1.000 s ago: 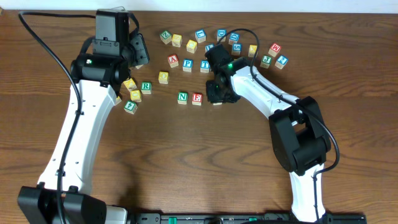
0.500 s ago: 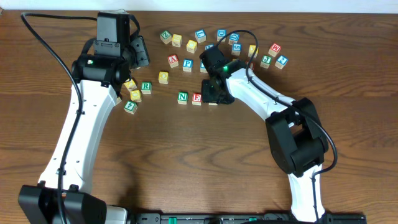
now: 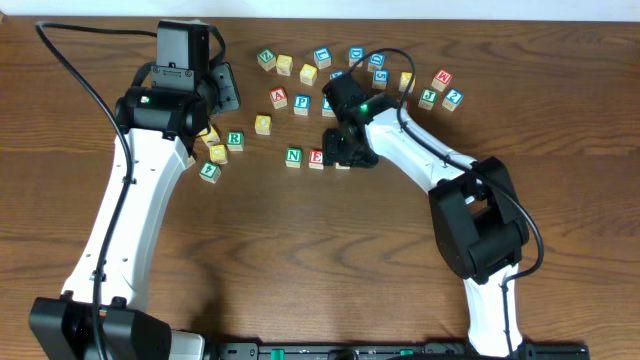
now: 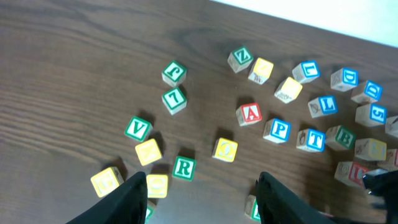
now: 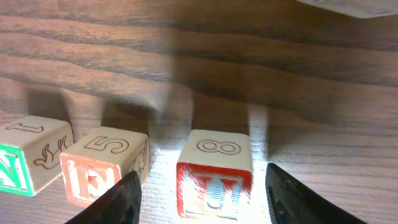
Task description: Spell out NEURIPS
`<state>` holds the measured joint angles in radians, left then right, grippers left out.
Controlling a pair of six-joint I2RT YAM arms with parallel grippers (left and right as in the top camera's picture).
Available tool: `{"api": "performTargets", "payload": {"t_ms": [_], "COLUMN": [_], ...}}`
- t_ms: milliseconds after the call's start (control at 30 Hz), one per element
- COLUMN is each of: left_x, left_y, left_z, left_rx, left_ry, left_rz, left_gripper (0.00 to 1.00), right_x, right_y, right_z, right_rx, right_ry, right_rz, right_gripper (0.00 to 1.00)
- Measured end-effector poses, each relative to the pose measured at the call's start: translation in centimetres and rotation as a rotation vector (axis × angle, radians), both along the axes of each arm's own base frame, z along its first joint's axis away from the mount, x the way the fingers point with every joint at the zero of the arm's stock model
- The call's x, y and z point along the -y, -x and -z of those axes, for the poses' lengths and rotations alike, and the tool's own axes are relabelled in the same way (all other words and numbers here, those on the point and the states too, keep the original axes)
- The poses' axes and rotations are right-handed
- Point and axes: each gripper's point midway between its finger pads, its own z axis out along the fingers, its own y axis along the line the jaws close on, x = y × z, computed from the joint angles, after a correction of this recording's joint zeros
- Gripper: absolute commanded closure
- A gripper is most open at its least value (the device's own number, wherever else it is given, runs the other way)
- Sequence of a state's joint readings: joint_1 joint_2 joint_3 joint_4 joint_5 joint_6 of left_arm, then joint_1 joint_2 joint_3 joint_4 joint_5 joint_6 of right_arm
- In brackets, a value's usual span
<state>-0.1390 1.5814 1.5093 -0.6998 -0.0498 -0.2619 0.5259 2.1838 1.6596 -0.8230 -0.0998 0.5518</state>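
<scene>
Right pincer (image 5: 202, 190) stands spread over the red U cube (image 5: 214, 177), one finger on each side with a thin gap between finger and wood, so it grips nothing. Its opening runs along the row of letters. Just past one finger sits the red E cube (image 5: 102, 168), and beyond that the green N cube (image 5: 28, 155), close against the E. The other finger faces the free end of the row, where I judge the fourth letter belongs. That letter, the green R cube (image 3: 234, 140), lies on the desk (image 3: 300, 250) well apart on the N side, beyond the whole row from this pincer. The left pincer (image 4: 204, 190), likewise spread and empty, hangs almost over the R, which shows just ahead of its fingers, letter face up. The left arm is plainly the nearer one, and the R would have to travel past N, E and U to reach the free end.
</scene>
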Motion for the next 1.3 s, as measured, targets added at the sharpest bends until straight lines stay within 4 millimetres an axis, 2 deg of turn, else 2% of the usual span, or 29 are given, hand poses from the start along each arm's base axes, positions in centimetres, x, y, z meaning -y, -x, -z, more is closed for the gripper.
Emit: {"api": "performTargets", "payload": {"t_ms": [167,333,400,467,667,833,1067,1300], "left_x": [0.6,0.9,1.2,1.6,2.7,3.0,3.0,3.0], "left_y": [0.8,1.7,1.8,1.6,1.4,1.7,1.7,1.6], "left_z": [0.6,2.0,3.0,4.2,8.2,9.6,9.6,9.6], "left_rx": [-0.041,-0.111,-0.147,-0.183,-0.294,-0.338,-0.336,-0.332], "left_ry": [0.030,0.058,0.070,0.090,0.132,0.140,0.142,0.143], "left_rz": [0.023,0.016,0.018,0.023,0.046,0.053,0.054,0.055], "left_gripper": [0.49,0.58,0.66,0.75,0.91,0.92,0.92,0.91], "right_x": [1.6,4.2,5.0,5.2,4.6,4.7,4.1,3.3], "right_y": [-0.3,-0.4,-0.4,-0.6,-1.1,-0.7,-0.8,-0.8], "right_z": [-1.2,-2.2,-2.1,-2.1,-1.7,-0.5,0.4,0.4], "right_rx": [-0.010,-0.037,-0.048,-0.048,-0.016,-0.018,0.005,0.019], "right_ry": [0.006,0.018,0.024,0.023,0.004,0.003,-0.011,-0.022], "right_rz": [0.008,0.047,0.063,0.070,0.062,0.065,0.055,0.038], "right_gripper": [0.51,0.72,0.78,0.82,0.92,0.90,0.90,0.90]}}
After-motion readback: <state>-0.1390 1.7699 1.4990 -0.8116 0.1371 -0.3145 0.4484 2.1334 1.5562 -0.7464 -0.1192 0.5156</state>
